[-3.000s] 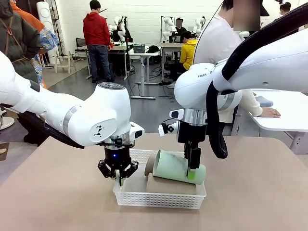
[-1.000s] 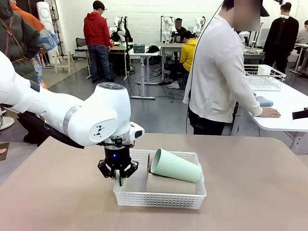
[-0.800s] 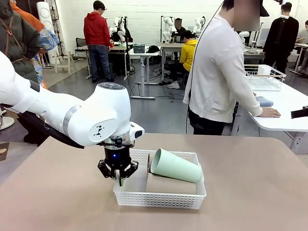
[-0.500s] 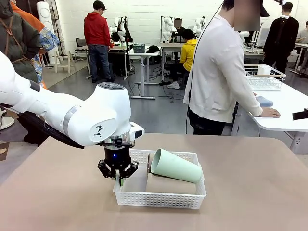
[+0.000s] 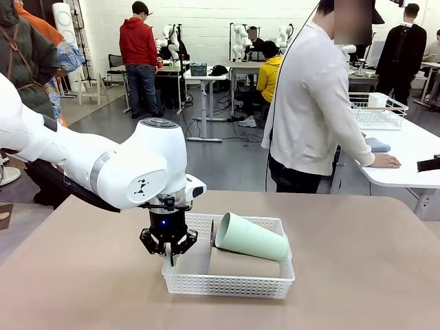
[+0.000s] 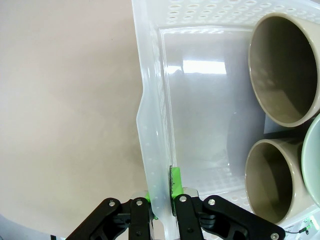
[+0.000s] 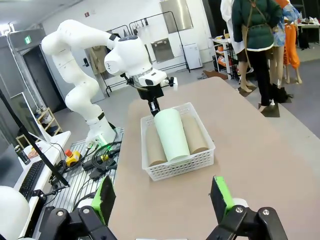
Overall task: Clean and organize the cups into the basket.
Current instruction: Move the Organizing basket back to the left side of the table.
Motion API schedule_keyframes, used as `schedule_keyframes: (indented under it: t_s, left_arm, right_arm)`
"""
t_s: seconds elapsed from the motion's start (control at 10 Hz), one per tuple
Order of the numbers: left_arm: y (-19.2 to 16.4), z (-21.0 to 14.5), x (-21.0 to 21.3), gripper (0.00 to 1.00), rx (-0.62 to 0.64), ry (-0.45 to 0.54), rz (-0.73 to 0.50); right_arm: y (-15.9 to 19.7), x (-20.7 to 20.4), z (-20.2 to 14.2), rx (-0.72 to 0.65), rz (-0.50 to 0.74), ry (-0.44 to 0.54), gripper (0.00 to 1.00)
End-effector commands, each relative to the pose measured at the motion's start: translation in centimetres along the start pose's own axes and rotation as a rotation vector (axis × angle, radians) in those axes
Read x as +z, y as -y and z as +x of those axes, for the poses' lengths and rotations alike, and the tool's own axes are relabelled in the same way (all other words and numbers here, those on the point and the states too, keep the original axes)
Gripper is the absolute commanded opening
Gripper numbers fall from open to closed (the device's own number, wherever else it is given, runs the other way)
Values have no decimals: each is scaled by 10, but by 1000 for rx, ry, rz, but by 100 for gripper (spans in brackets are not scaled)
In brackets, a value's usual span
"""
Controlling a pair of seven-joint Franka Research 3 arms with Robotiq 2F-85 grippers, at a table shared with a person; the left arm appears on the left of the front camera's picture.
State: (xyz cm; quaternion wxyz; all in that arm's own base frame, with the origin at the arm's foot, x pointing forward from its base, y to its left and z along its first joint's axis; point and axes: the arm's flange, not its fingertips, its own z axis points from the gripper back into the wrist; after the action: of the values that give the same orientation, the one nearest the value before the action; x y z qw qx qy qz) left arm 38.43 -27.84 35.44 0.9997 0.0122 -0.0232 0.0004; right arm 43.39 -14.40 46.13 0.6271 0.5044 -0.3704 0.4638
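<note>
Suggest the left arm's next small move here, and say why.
Probably open the left tool and lift away: it is shut on the basket wall, the mint cup already rests on two tan cups inside, and the right tool hangs open, well back.

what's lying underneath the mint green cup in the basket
Two tan cups lie side by side under the mint green cup, which rests along their tops. The basket floor beneath them is hidden.
</note>
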Motion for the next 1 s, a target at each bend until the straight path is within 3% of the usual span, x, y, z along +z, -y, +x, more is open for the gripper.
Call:
schedule_keyframes:
  t_s: [0.0,0.9]
  left_arm:
    - [1,0,2,0,4,7,2]
    - [1,0,2,0,4,7,2]
  right_arm:
    - [-1,1,-1,-1,10,7,100]
    - [-1,1,-1,-1,10,7,100]
